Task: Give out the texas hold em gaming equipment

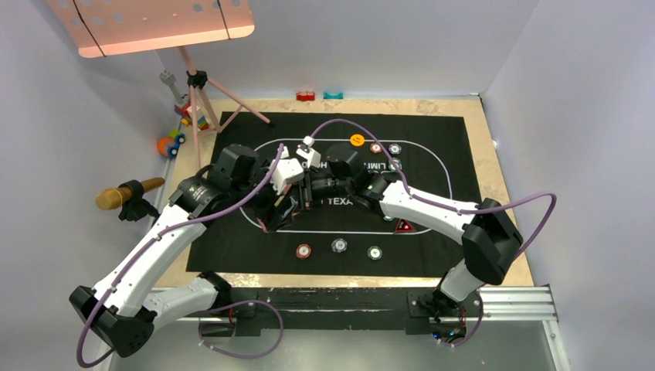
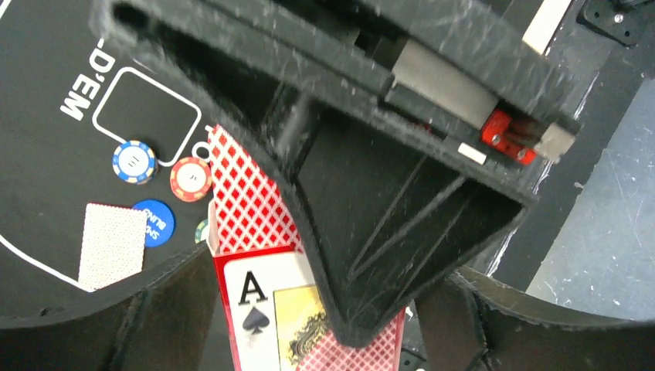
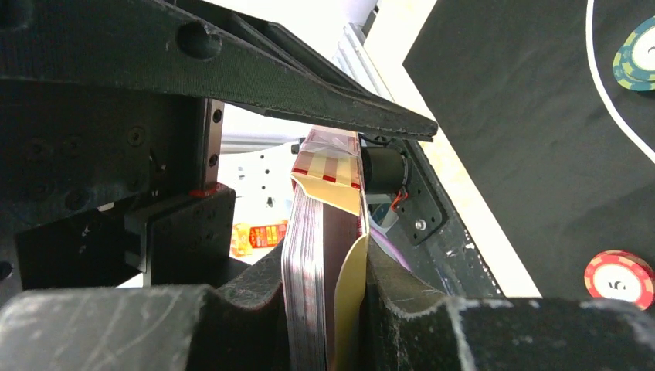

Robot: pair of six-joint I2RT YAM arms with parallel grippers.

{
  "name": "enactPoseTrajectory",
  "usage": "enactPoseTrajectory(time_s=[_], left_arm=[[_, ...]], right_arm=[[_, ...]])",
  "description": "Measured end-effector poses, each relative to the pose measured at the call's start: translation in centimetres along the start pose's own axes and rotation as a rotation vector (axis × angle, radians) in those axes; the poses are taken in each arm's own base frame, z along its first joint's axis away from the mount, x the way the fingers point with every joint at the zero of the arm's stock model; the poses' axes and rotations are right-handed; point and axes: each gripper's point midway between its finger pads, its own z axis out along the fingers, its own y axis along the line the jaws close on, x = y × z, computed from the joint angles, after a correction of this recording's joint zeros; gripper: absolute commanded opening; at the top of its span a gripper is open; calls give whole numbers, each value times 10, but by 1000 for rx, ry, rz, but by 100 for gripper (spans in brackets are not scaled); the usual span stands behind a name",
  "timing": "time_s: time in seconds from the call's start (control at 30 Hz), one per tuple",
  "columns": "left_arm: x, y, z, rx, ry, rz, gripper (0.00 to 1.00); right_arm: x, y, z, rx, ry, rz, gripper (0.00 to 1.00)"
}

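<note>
The right two-finger gripper [image 3: 328, 309] is pinching a red-backed card deck [image 3: 309, 255] edge-on above the black felt mat [image 1: 232, 239]. Only the left wrist view is showing the ace of spades [image 2: 259, 309] between the left gripper's [image 2: 309, 325] parted fingers; whether it is being gripped is unclear.

Both grippers meet over the middle of the mat [image 1: 247, 251], the right gripper [image 3: 328, 309] clamping a deck [image 3: 309, 255] edge-on. Three chips [image 1: 337, 246] lie in a row near the arms (several more sit at the far side), and a triangular marker [image 1: 404, 226] lies right of centre.
</note>
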Motion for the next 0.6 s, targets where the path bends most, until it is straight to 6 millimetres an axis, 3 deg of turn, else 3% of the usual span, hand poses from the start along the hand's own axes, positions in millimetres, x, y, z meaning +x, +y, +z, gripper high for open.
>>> enactPoseTrajectory(time_s=[0.13,0.37,0.6], left_arm=[[-9,-2,1,12,-29,-7,94],[-13,-5,1,28,-45,-5,76],[-5,-8,-6,10,-74,40,77]], right_arm=[[0,3,1,-7,-3,6,1],[-4,4,2,-7,-23,4,1],[2,6,4,-11,-10,3,1]])
